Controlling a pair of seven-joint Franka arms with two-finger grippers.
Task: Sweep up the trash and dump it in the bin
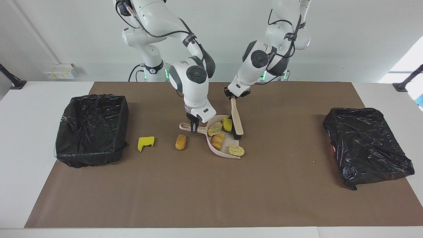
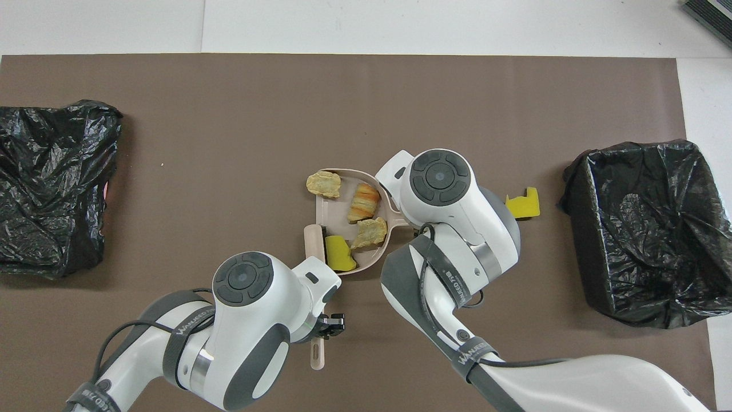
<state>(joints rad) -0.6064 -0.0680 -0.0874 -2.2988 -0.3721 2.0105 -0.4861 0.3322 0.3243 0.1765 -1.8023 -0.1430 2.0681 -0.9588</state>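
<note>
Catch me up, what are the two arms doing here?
Sweep-up in progress. The right gripper holds the dustpan by its handle; the left gripper holds the brush at the pan's mouth. Four trash pieces sit in the pan; a bread chunk and a yellow sponge bit remain on the mat.

Both arms (image 1: 190, 77) (image 1: 264, 62): glossy white shells, grey joint caps, black external cables strapped with lettered black bands; green lights at bases.
</note>
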